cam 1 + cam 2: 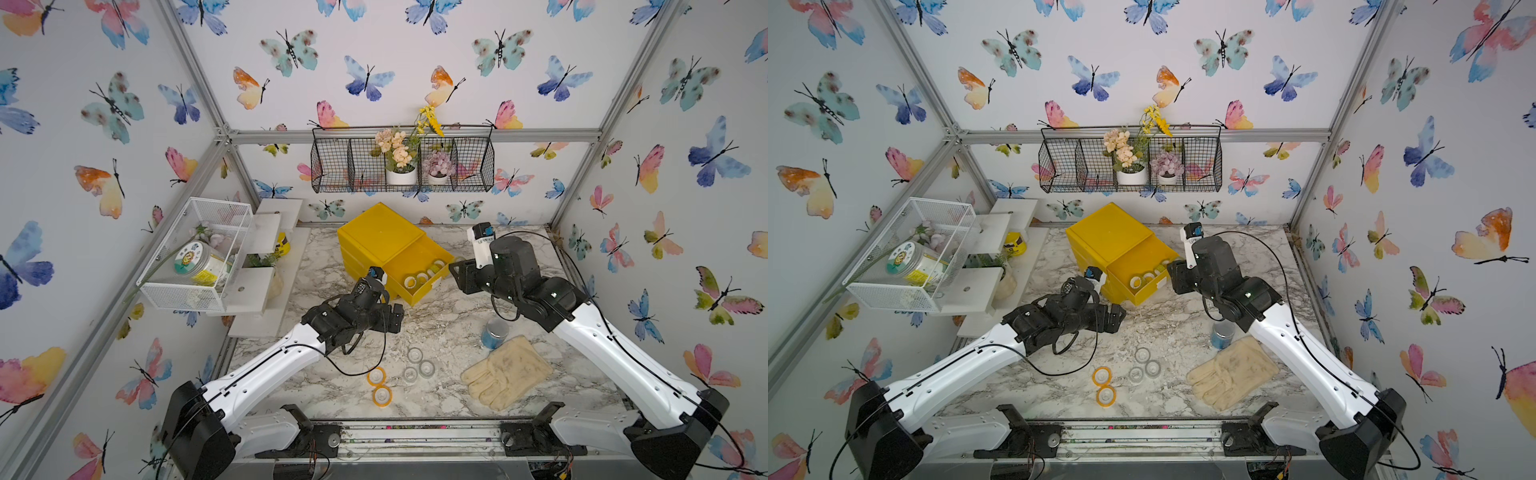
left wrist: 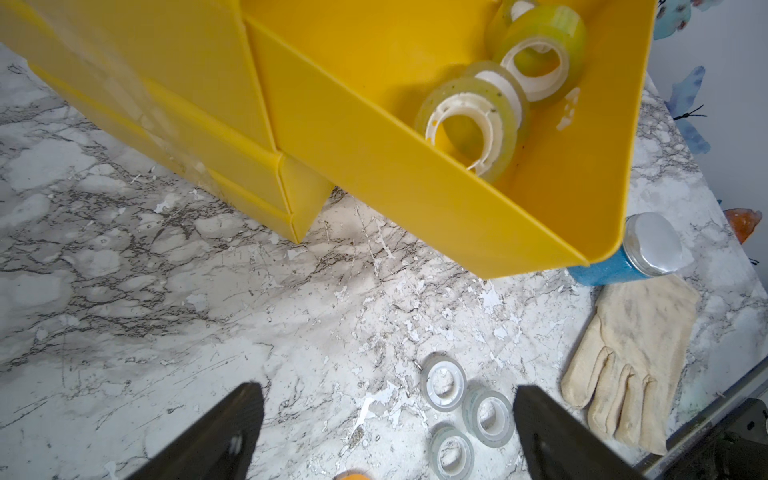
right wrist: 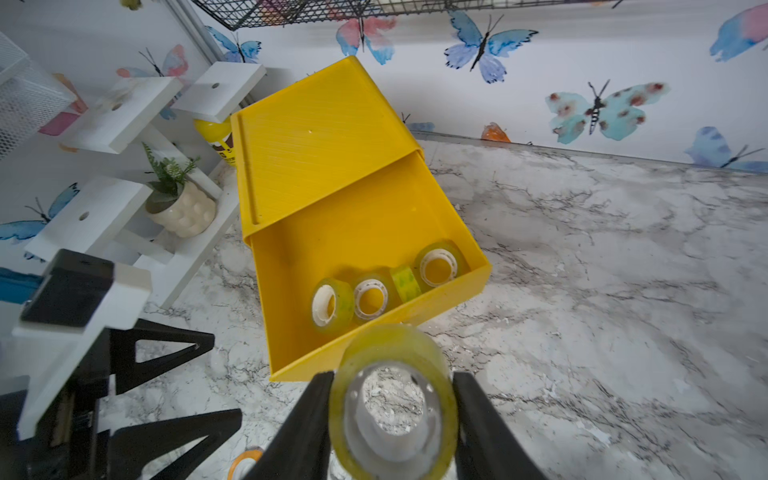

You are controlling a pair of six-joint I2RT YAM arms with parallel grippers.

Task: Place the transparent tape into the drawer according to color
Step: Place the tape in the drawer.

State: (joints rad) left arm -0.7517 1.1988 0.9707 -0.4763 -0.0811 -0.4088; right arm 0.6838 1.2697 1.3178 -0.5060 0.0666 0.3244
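The right gripper (image 3: 392, 388) was squeezing one yellow-green roll (image 3: 390, 345). It held the roll just outside the front wall of the yellow drawer (image 3: 440, 305), not over the inside yet. Inside, four rolls of that colour (image 3: 370, 297) lay in a row against that wall. If the roll came in too low, it could bump the rim and slip out. If let go too soon, it might drop on the table (image 1: 440, 332) and roll away. The drawer floor behind the row was bare, so there was room there. The left gripper (image 2: 386, 419) stood wide open and empty by the drawer's left side, so the arms could bump. Some clear rolls (image 1: 427, 368) and orange rolls (image 1: 376, 376) lay on the near table.
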